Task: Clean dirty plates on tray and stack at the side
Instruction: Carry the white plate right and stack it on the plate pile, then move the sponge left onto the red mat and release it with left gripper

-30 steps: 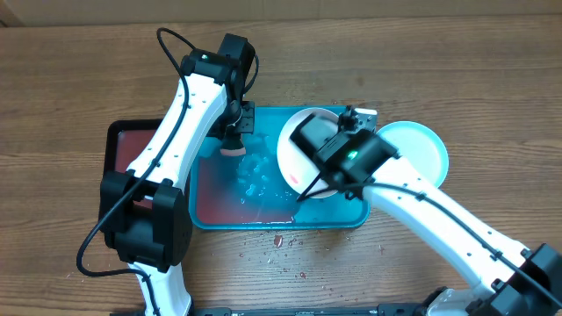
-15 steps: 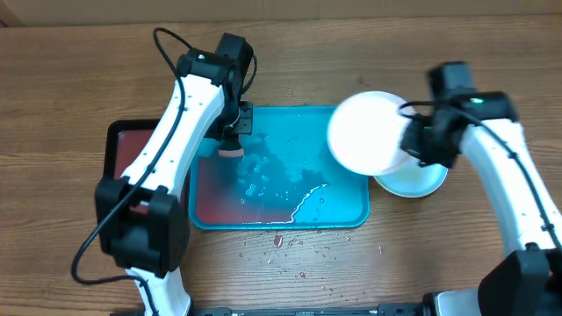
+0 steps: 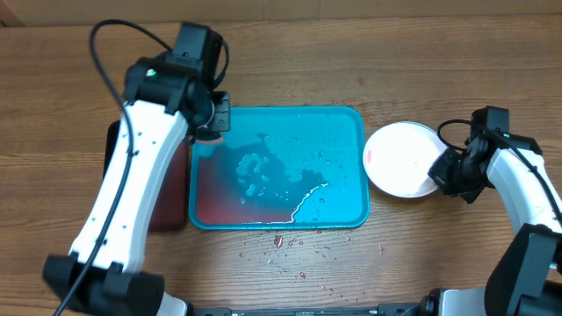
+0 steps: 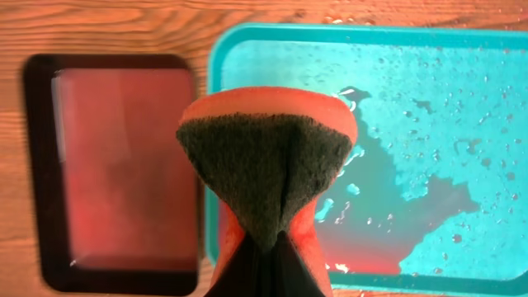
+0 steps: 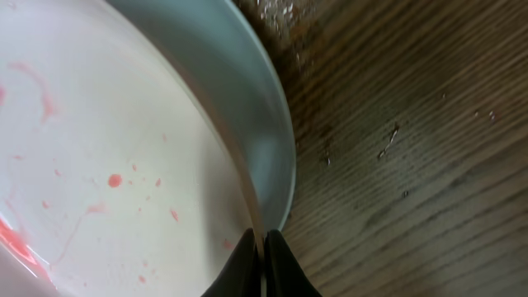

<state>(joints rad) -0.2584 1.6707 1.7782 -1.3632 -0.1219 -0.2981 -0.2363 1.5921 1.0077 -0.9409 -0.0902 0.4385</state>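
Overhead: the white plate (image 3: 399, 158) is sitting on the bench (image 3: 351, 53) just right of the turquoise tray (image 3: 342, 123), off the tray entirely. The right tool (image 3: 450, 174) is meeting the plate at its right-hand rim, so the plate is lying leftward from it, toward the tray. The left tool (image 3: 215, 123) is hovering over the tray's far left corner, well apart from the plate. The right arm is plainly the nearer one. No plates are lying on the tray, only water drops and a pink pool (image 3: 237, 202) along its front left. A yellow-green plate is not showing anywhere.

Left wrist: the left tool is pinching an orange sponge (image 4: 268, 165), its dark scouring face turned toward the camera. Below it, a black-rimmed dark red tray (image 4: 124, 165) is lying left of the turquoise one.

Right wrist: the right tool's fingers are closing together on the thin rim of the white plate, which is carrying faint red specks. That plate is nesting inside an aqua plate (image 5: 264, 107), whose rim is showing just outside it. Bare wood is running off to the right.

Judgement: stacking is looking nearly done. The next move is probably letting go and backing rightward, away from the stack, without dragging it.
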